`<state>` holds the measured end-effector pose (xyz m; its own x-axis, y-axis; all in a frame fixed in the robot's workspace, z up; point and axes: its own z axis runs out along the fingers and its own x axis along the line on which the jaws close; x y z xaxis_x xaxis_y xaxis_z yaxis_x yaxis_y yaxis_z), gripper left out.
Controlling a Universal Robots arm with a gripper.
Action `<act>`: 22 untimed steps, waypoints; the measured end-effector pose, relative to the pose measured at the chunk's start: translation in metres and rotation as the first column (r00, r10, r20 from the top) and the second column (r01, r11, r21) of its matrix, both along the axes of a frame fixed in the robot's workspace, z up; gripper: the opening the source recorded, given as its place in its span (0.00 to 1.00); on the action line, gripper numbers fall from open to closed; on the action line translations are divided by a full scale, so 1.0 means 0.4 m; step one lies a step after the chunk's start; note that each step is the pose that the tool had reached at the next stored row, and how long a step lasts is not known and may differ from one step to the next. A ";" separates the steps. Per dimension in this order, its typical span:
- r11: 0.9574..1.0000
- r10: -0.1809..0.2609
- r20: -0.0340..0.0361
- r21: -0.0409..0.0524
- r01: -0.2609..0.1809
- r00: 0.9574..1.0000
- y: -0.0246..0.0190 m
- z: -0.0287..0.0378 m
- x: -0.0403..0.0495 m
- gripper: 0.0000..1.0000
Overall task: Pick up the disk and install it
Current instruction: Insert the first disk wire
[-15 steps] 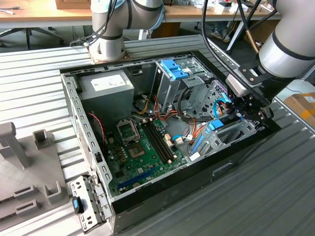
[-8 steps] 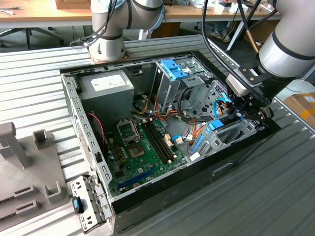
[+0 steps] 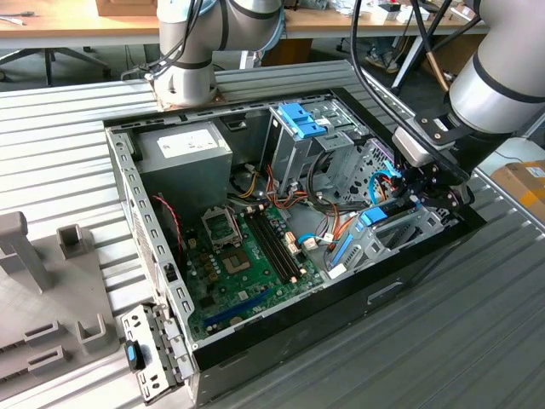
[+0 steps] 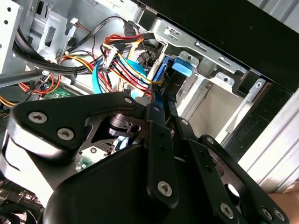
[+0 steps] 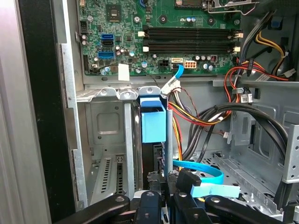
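Black gripper linkages [image 5: 161, 198] close on the disk [image 5: 153, 123], holding its thin edge between the fingertips inside an open computer case [image 3: 128, 183]. In the first wrist view, the case's dark side wall and a silver drive bay wall [image 5: 100, 126] stand just beside the disk on one side; bundled cables [image 5: 205, 116] crowd the other side, leaving little free room. The disk stands on edge in the bay slot, a dark slab framed by bright blue rails, its blue end tab pointing away from the gripper toward the green motherboard [image 5: 159, 32]. In the exterior view, the gripper [image 3: 423, 194] sits low at the case's corner on the exterior view's right.
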<state>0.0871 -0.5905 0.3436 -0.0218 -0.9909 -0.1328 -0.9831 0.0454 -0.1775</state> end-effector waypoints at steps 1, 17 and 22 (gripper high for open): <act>1.000 0.000 0.000 0.000 0.000 1.000 0.000 0.000 0.000 0.17; 1.000 0.000 -0.003 0.000 0.000 1.000 0.002 -0.004 0.002 0.17; 1.000 0.000 -0.003 0.000 0.000 1.000 0.002 0.000 0.002 0.17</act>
